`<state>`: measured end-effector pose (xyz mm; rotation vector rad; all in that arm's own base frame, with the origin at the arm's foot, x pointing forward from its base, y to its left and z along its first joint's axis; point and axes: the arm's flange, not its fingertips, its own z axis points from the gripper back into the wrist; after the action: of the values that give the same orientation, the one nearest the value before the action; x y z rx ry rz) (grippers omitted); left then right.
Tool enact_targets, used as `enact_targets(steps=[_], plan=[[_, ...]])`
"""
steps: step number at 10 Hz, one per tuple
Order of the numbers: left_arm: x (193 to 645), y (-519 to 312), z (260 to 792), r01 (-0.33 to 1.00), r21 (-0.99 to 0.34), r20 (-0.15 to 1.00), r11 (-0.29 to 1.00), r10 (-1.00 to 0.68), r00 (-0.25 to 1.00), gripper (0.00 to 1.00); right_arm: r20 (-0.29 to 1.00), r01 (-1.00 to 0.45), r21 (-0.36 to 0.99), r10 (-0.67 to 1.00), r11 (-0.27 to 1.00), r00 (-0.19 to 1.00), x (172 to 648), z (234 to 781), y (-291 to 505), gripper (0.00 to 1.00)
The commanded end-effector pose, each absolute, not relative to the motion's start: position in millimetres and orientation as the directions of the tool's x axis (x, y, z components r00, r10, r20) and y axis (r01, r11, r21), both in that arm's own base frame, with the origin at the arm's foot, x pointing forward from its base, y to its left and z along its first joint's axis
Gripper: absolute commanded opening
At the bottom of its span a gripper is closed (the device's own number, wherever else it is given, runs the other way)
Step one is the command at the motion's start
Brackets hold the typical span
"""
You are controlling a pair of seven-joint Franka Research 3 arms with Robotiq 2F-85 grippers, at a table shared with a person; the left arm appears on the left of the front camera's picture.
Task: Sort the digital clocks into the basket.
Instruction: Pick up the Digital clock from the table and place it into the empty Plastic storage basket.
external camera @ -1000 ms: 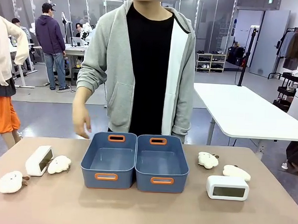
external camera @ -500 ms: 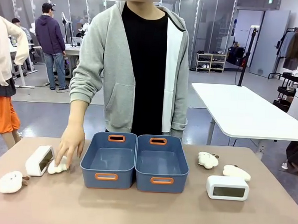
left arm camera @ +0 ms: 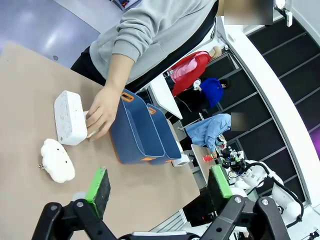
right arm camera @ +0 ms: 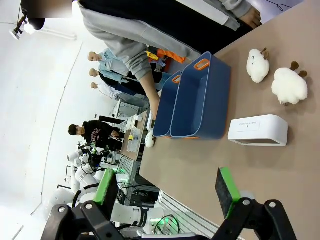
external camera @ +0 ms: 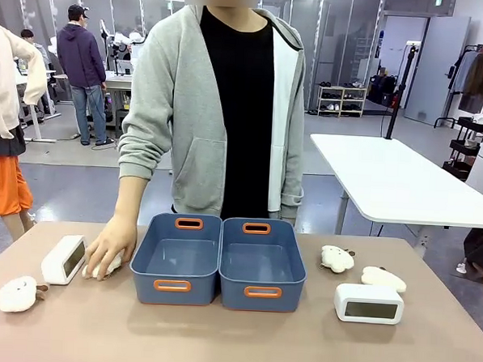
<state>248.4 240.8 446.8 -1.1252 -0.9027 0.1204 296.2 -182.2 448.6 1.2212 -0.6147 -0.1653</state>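
Person's hand (external camera: 111,245) is now settling on the plush (external camera: 111,264) beside the left clock (external camera: 64,258), by the table's (external camera: 217,342) left edge; right clock (external camera: 369,303) is lying near the right edge. Both are looking light, rigid, slick: pinching across narrow sides is advised. Left gripper (left arm camera: 160,184) and right gripper (right arm camera: 166,189) are hanging wide open, empty.

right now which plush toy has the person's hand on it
The plush toy between the left clock and the baskets; the other three lie untouched.

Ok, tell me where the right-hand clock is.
In the front view the clock stands on the right side of the table, screen toward the camera, just in front of a plush toy and apart from the right-hand basket.
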Motion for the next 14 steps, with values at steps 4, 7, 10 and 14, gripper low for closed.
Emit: enact_targets(steps=[4,7,10,14], plan=[[249.0,243.2,448.1,0.365,-0.812,0.573,0.455,0.509,0.642,1.00,0.356,-0.208,0.915,-0.445,0.346,0.822,297.1,451.0,-182.1,1.00],[249.0,243.2,448.1,0.365,-0.812,0.573,0.455,0.509,0.642,1.00,0.356,-0.208,0.915,-0.445,0.346,0.822,297.1,451.0,-182.1,1.00],[249.0,243.2,448.1,0.365,-0.812,0.573,0.455,0.509,0.642,1.00,0.356,-0.208,0.915,-0.445,0.346,0.822,297.1,451.0,-182.1,1.00],[249.0,243.2,448.1,0.365,-0.812,0.573,0.455,0.509,0.642,1.00,0.356,-0.208,0.915,-0.445,0.346,0.822,297.1,451.0,-182.1,1.00]])
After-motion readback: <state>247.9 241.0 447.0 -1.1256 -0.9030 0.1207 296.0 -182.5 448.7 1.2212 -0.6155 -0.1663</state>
